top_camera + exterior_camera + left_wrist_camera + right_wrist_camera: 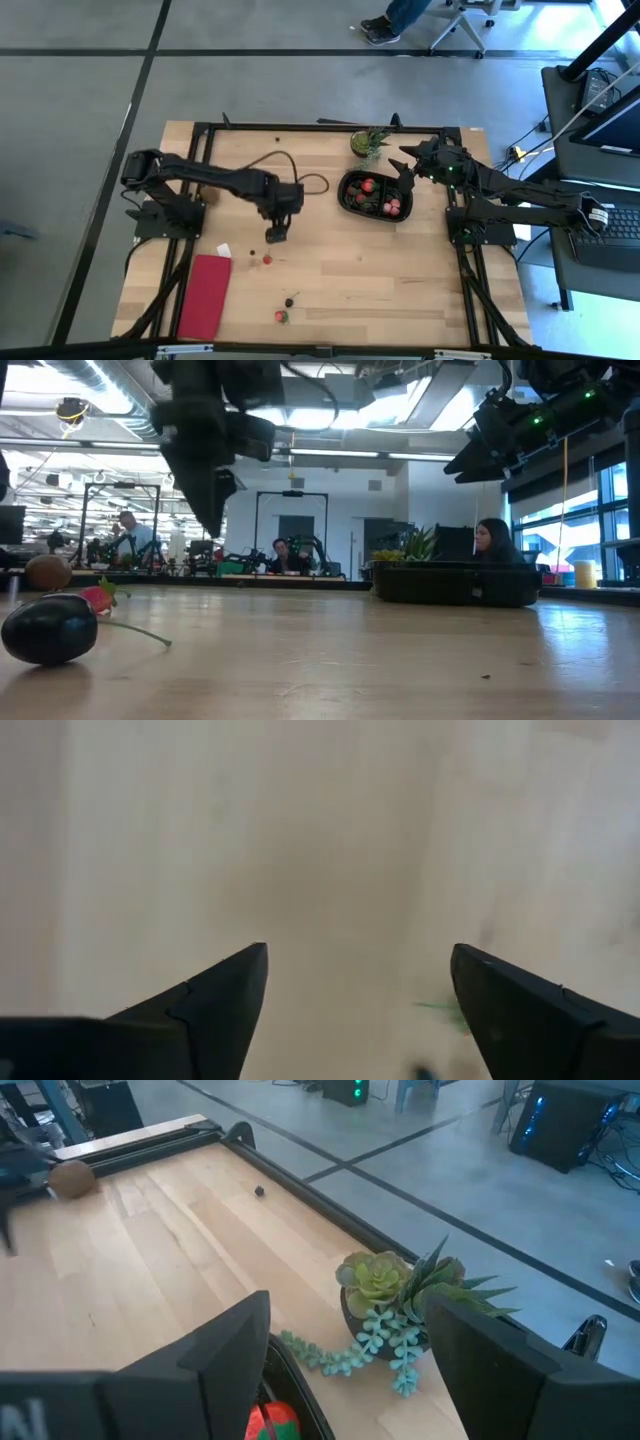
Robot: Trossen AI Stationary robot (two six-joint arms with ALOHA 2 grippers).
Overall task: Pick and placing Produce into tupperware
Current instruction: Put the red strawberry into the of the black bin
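Observation:
The black oval tupperware [352, 205] sits right of the table's middle with several red produce pieces [367, 186] inside. Loose produce lies near the front left: a red piece [267, 259], a dark berry [289, 301] and a red strawberry [282, 316]. My left gripper [275, 234] hangs open, pointing down at bare wood just beyond the red piece. In the left wrist view [360, 1010] nothing is between its fingers. My right gripper [404, 172] hovers open over the tupperware's far right rim, and nothing is between its fingers [350, 1370].
A small potted plant [368, 142] stands just beyond the tupperware. A flat red cloth [205, 295] lies at the front left with a small white scrap [223, 249] beside it. A brown round thing [70, 1177] sits near the left arm's base. Bare wood fills the front right.

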